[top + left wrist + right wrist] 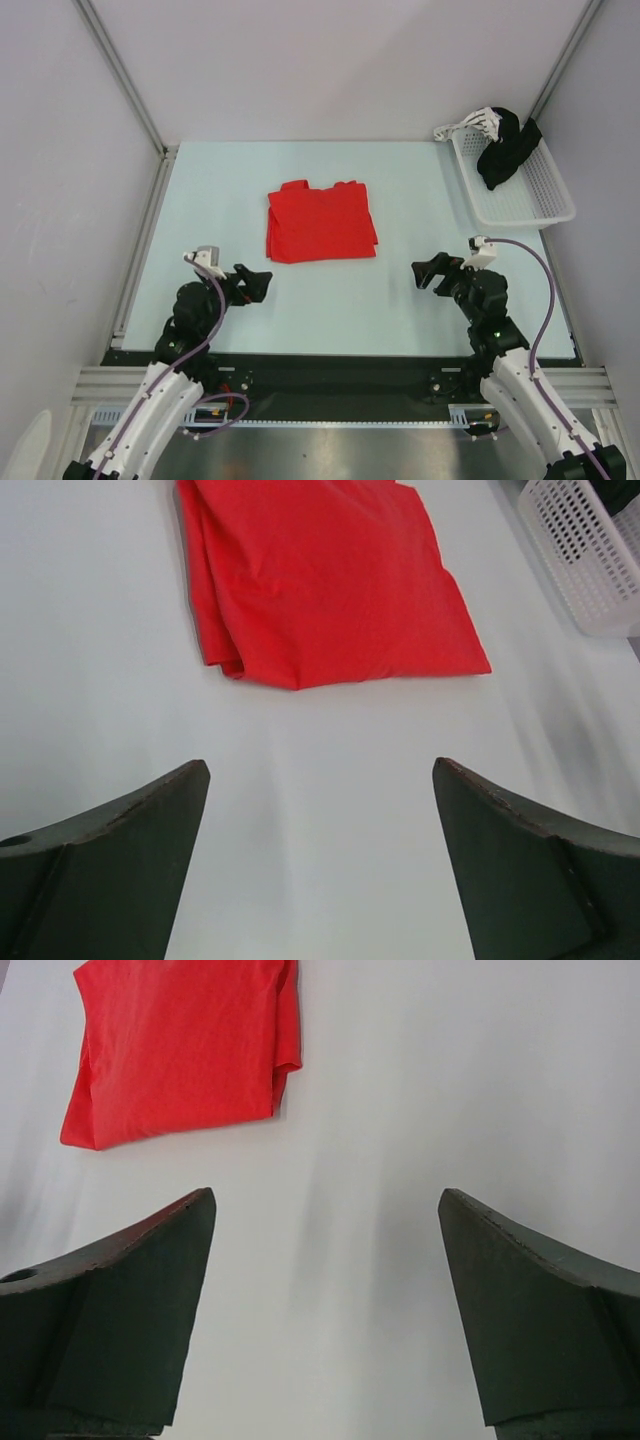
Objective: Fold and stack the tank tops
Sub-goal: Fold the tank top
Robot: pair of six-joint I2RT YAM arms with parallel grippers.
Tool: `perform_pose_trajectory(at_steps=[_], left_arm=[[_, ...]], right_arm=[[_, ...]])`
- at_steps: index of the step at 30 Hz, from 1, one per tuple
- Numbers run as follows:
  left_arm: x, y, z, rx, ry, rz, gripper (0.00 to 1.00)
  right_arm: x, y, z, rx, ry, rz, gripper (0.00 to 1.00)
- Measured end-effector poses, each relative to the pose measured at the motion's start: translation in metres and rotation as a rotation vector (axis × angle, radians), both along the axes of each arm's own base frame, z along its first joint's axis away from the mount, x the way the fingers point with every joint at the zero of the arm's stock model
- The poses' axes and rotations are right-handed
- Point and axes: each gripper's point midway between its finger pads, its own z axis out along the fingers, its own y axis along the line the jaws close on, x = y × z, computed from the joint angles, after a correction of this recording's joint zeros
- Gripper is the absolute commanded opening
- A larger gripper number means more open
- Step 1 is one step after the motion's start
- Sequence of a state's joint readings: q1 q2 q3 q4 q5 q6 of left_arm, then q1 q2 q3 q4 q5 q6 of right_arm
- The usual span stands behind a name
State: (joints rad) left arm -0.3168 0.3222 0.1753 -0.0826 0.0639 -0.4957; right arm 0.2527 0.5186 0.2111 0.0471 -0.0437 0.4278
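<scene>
left arm: lower left of the top view, reaching up and to the right over the table (400,310)
left gripper (262,284): jaws spread wide, nothing between them; sits just below and left of the red cloth, apart from it, no contact
left wrist view: both dark fingers (120,860) at the bottom corners, bare table between them, gripper (320,770) aimed at the cloth's near edge
red tank top (321,222): centre of the table, folded into a rough rectangle, lying flat; layered edges show on its left side, small notches along the top edge
red tank top, wrist views: upper middle of the left wrist view (320,575), fold bunched at its lower left corner; upper left of the right wrist view (180,1045), layers stepped on its right edge
right gripper (420,273): jaws wide apart, empty; right of and below the cloth, well apart from it
right wrist view: fingers (110,1310) at the bottom corners, gripper (327,1195) over bare table
right arm: lower right of the top view, cable looping beside it
basket (515,205): white mesh, upper right of the table; corner also seen upper right in the left wrist view (590,550)
black fabric (505,148): bunched in the basket's far end, draped over the rim; garment type cannot be told
white fabric (470,125): at the basket's far left corner, partly hanging outside
</scene>
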Motion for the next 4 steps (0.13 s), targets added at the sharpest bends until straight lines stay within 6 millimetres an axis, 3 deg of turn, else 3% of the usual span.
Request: perform_pose_trajectory(at_steps=[1, 4], left_arm=[[0.0001, -0.0001, -0.0034, 0.004, 0.014, 0.000, 1.00], [0.0003, -0.0002, -0.0100, 0.013, 0.041, 0.000, 1.00]], right_arm=[[-0.0001, 0.0002, -0.0002, 0.001, 0.001, 0.001, 0.94], [-0.0005, 0.0025, -0.0019, 0.003, 0.009, 0.013, 0.96]])
